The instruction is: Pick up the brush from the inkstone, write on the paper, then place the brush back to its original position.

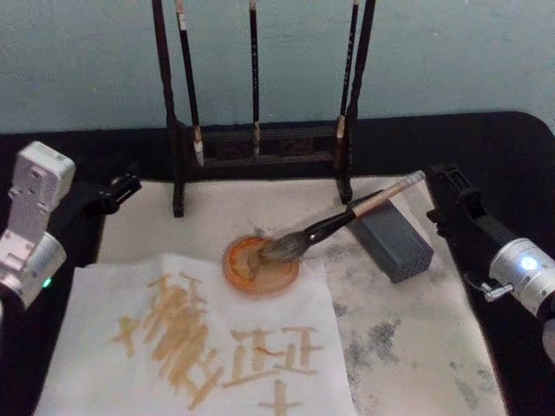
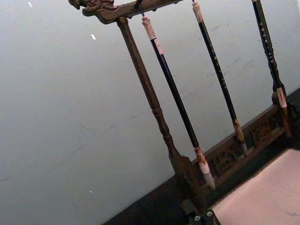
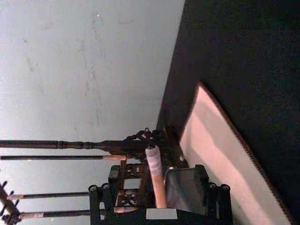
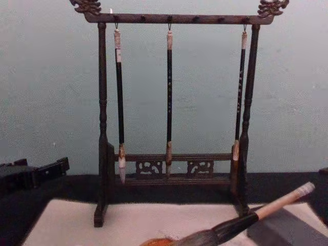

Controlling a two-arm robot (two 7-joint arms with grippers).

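The brush (image 1: pixel 329 227) lies slanted, its bushy head in the round orange inkstone (image 1: pixel 238 270) and its shaft propped on a grey block (image 1: pixel 395 238). In the chest view the brush (image 4: pixel 241 223) rises towards the right. My right gripper (image 1: pixel 440 192) hovers at the pale end of the handle, open; in the right wrist view the handle (image 3: pixel 157 180) shows between its spread fingers (image 3: pixel 99 197) without being clamped. The paper (image 1: pixel 199 347), white with orange-brown strokes, lies at the front left. My left gripper (image 1: pixel 126 186) rests at the left edge, away from everything.
A dark wooden rack (image 1: pixel 260 143) with three thin hanging brushes (image 4: pixel 169 92) stands behind the inkstone. A cream mat (image 1: pixel 416 347) with grey stains covers the black table (image 1: pixel 512 156). The grey block (image 4: pixel 287 228) sits close beside my right gripper.
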